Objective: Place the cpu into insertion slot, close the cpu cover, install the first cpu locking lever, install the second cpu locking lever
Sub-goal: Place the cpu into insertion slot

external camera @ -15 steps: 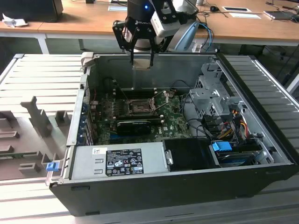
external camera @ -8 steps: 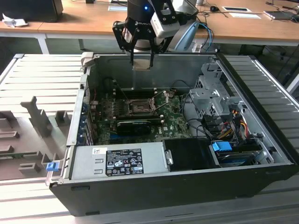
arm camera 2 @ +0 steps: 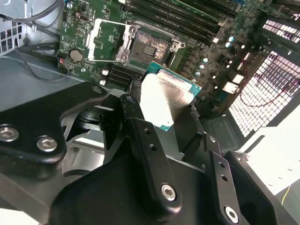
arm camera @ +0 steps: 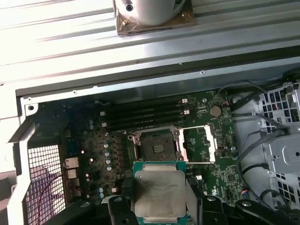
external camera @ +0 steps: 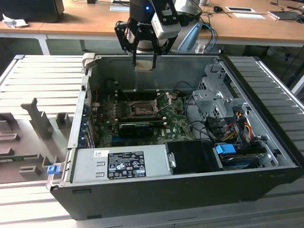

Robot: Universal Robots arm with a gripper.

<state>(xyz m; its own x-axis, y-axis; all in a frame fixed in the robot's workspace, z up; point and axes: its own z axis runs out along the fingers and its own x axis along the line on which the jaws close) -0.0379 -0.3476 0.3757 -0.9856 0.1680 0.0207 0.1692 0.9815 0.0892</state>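
My gripper (external camera: 144, 59) hangs above the open computer case, over its board, shut on the cpu (external camera: 144, 67). In both wrist views the cpu (arm camera: 158, 191) (arm camera 2: 164, 96) shows as a flat square chip with a grey metal top and a green rim, pinched between the black fingers (arm camera: 114, 206) (arm camera 2: 140, 126). Lower down, on the green board, the insertion slot (external camera: 142, 109) (arm camera: 154, 144) (arm camera 2: 149, 47) lies uncovered. Beside it the cpu cover (arm camera: 199, 143) (arm camera 2: 107, 40) is swung open. The cpu is held well above the slot and touches nothing else.
A long black expansion card (external camera: 135, 128) lies just in front of the slot. Memory sticks (arm camera: 143, 115) run behind it. A power supply (external camera: 118, 164) fills the case's front; a drive cage (external camera: 213, 99) and cables (external camera: 237, 126) sit on the exterior view's right.
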